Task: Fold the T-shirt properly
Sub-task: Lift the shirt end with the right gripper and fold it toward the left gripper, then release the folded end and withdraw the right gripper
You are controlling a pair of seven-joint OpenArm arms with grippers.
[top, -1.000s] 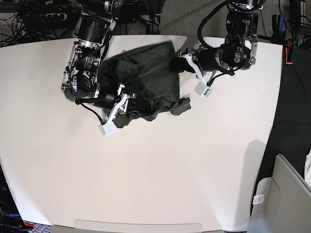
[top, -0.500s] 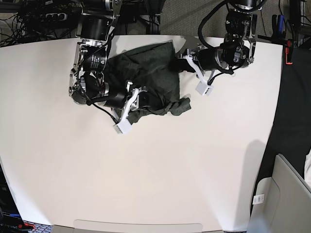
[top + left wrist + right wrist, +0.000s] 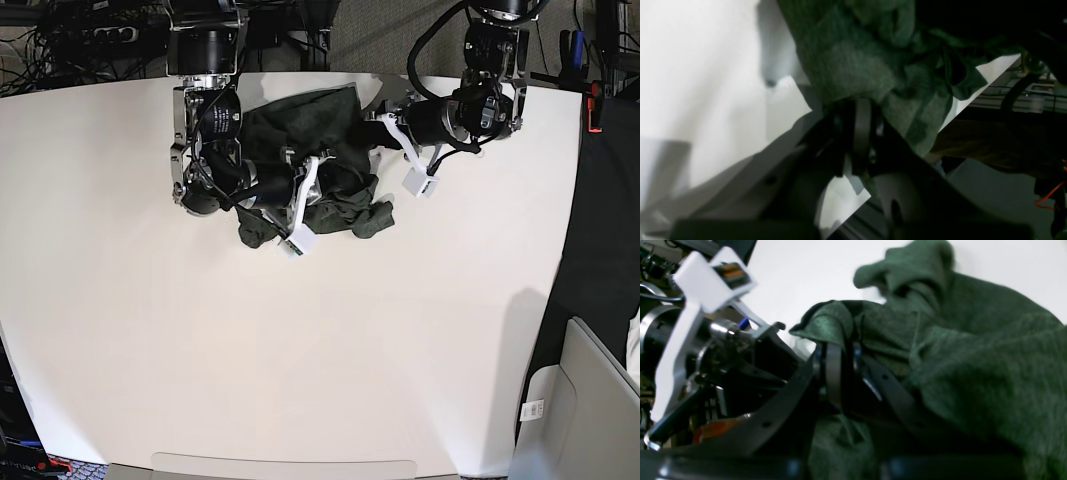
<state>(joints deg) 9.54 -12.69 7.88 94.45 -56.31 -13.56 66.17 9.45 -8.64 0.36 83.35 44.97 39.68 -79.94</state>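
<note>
The dark olive-green T-shirt (image 3: 318, 122) lies bunched at the far middle of the white table (image 3: 300, 350). My left gripper (image 3: 368, 128) sits at the shirt's right edge. In the left wrist view this gripper (image 3: 855, 103) is shut on a thick fold of the T-shirt (image 3: 846, 66). My right gripper (image 3: 325, 172) lies over the shirt's middle. In the right wrist view its jaws stand narrow, and the gripper (image 3: 840, 346) pinches a fold of the T-shirt (image 3: 973, 350) that drapes over the fingertips. A loose sleeve end (image 3: 375, 218) trails to the front right.
The left arm's white camera mount (image 3: 690, 306) stands close beside my right gripper. Cables and equipment crowd the far table edge (image 3: 100, 40). A grey bin (image 3: 590, 400) stands off the table at the front right.
The right arm has swung rightward, pulling the shirt's left part in over its middle, so the shirt is more bunched. The left arm has stayed in place.
</note>
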